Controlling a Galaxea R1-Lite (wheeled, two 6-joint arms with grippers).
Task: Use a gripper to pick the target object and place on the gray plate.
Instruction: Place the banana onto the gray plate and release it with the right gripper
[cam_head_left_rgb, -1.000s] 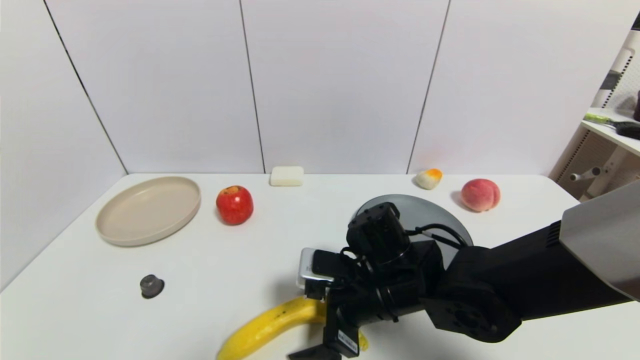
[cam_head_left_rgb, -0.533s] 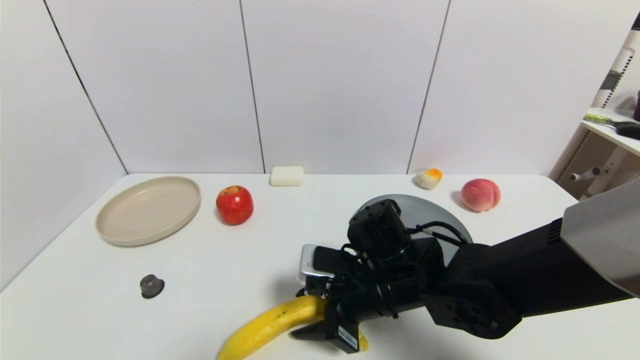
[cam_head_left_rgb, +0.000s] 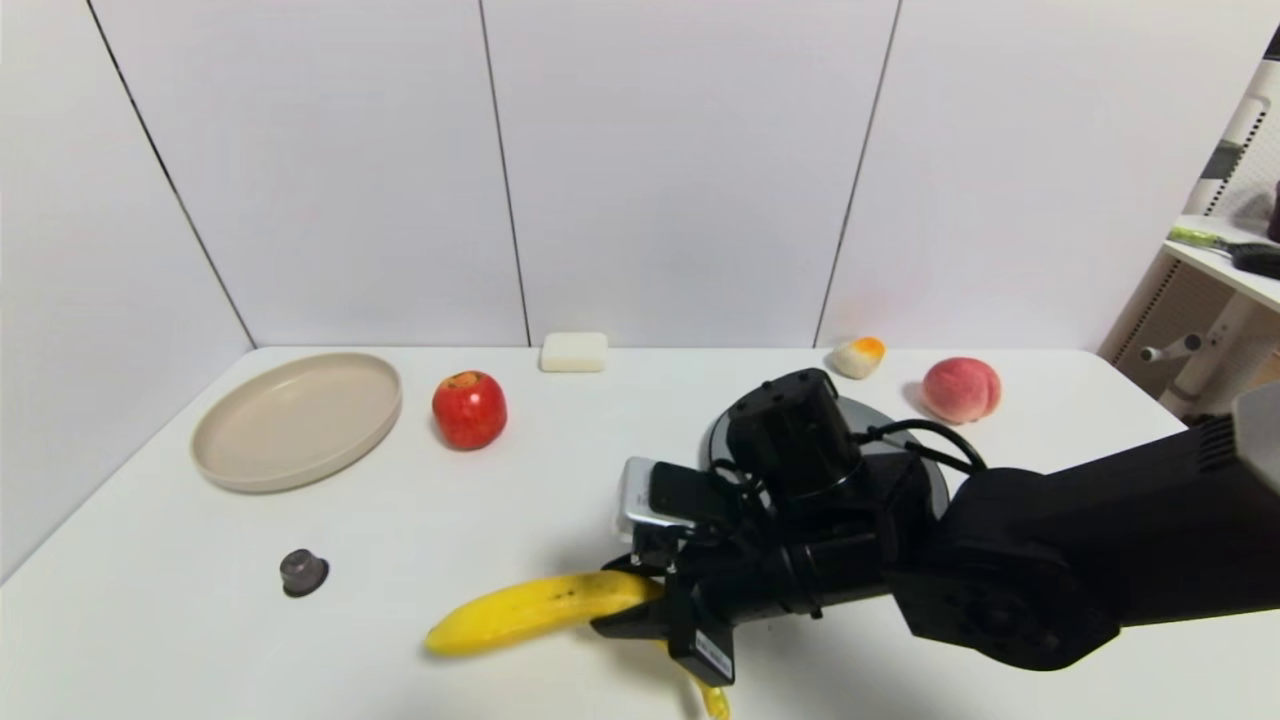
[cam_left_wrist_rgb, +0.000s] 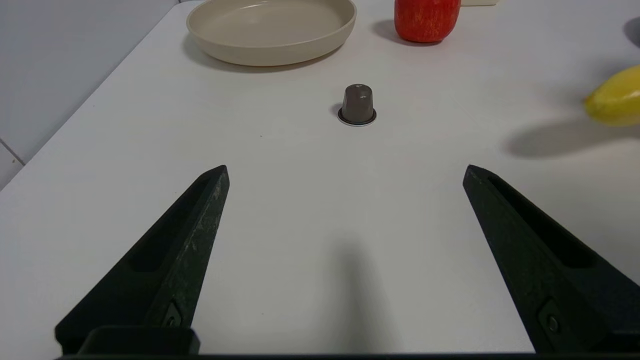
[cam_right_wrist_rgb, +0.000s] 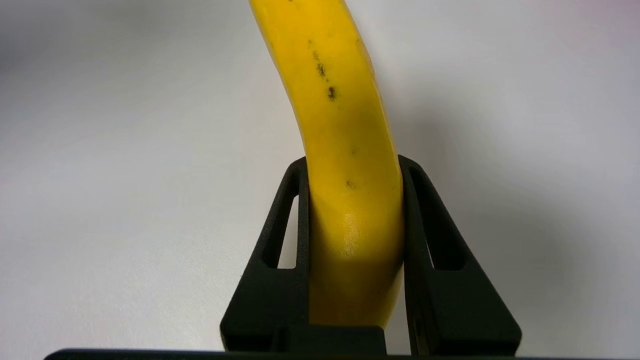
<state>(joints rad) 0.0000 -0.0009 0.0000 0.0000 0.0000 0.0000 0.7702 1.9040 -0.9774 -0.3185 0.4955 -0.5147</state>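
Observation:
My right gripper (cam_head_left_rgb: 632, 608) is shut on the yellow banana (cam_head_left_rgb: 535, 606) and holds it above the white table, near the front. In the right wrist view the two black fingers (cam_right_wrist_rgb: 287, 220) clamp the banana (cam_right_wrist_rgb: 345, 150) on both sides. The banana's tip also shows in the left wrist view (cam_left_wrist_rgb: 615, 95). The gray plate (cam_head_left_rgb: 875, 420) lies behind the right arm, mostly hidden by it. My left gripper (cam_left_wrist_rgb: 345, 172) is open and empty over bare table at the front left; it is out of the head view.
A beige plate (cam_head_left_rgb: 296, 420) sits at the back left, a red apple (cam_head_left_rgb: 469, 408) beside it. A small gray capsule (cam_head_left_rgb: 303, 572) lies front left. A white block (cam_head_left_rgb: 573, 352), a small orange-white item (cam_head_left_rgb: 858, 357) and a peach (cam_head_left_rgb: 961, 389) line the back.
My right gripper has lifted the banana off the table and moved up and slightly back and right; the banana now hangs level, its free end off the surface.

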